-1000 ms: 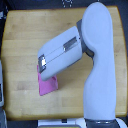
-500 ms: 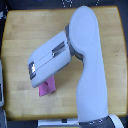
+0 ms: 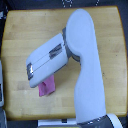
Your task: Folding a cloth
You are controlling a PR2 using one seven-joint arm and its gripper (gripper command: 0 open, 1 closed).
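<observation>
The pink-magenta cloth [image 3: 47,88] lies on the wooden tabletop [image 3: 30,35], low and toward the exterior view's left. Only a small part of it shows; the rest is hidden under my white forearm [image 3: 50,57]. The arm reaches from the lower right across the table toward the left and covers the spot above the cloth. The gripper itself is hidden beneath the forearm and wrist, so I cannot see its fingers or whether they hold the cloth.
The tabletop's edges run along the top, the exterior view's left and the bottom of the frame. A dark area lies beyond the top edge, and a pale object [image 3: 2,90] sits off the table's left edge.
My forearm has swung further toward the exterior view's left and slightly down. It now covers more of the cloth, so less pink shows.
</observation>
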